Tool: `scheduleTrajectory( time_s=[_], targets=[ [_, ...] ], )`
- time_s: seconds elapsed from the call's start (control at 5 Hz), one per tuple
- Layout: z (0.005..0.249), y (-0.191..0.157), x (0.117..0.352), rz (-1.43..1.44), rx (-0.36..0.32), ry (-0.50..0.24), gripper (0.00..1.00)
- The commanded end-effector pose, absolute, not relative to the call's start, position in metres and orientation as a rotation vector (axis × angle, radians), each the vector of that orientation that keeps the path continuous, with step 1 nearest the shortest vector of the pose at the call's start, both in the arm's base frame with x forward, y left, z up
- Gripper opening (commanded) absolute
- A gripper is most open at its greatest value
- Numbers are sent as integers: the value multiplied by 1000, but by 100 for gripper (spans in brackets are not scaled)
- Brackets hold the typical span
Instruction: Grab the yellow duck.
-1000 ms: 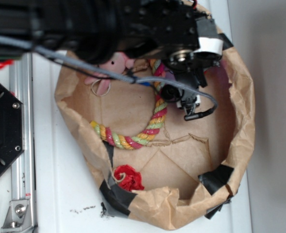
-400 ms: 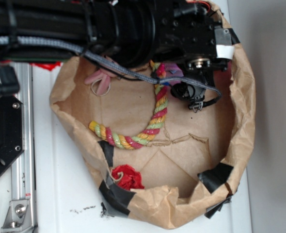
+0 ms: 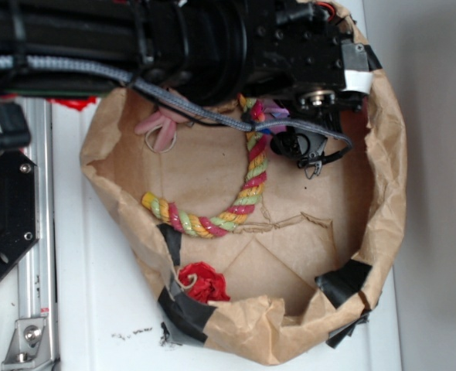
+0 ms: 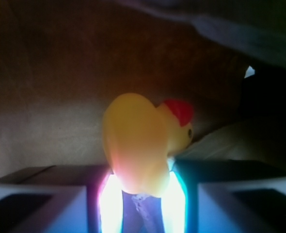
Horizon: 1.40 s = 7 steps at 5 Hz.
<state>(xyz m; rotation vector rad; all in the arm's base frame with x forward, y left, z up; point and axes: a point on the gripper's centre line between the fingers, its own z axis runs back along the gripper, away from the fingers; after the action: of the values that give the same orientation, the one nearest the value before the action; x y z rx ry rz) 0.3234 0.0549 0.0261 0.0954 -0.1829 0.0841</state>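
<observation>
Two views tell most of it. Leftmost in the crumpled brown paper basket lies a floppy pink plush toy, then the yellow-pink-green twisted rope, with a red fabric scrap low by the rim. Further right the black gripper hangs over the basket floor. Its wrist view shows the small glossy yellow rubber duck, red beak to the right, wedged between the two fingers, which look closed on its lower body. Judging by this, the grasp seems made; lifting the duck clear remains.

Ext cam looks straight down on bag; wrist cam close-up inside it.
</observation>
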Motion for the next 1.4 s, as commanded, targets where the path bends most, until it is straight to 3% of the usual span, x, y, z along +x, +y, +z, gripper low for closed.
scheduleTrajectory(
  time_s=[0.0, 0.2, 0.4, 0.6, 1.0, 1.2],
  targets=[
    [48, 54, 326, 90, 96, -249, 0],
    [71, 50, 315, 73, 87, -300, 0],
    [116, 42, 292, 73, 19, -391, 0],
    [146, 20, 273, 26, -54, -398, 0],
    [139, 3, 269, -55, -30, -331, 0],
    [132, 10, 277, -46, -27, -310, 89]
  ],
)
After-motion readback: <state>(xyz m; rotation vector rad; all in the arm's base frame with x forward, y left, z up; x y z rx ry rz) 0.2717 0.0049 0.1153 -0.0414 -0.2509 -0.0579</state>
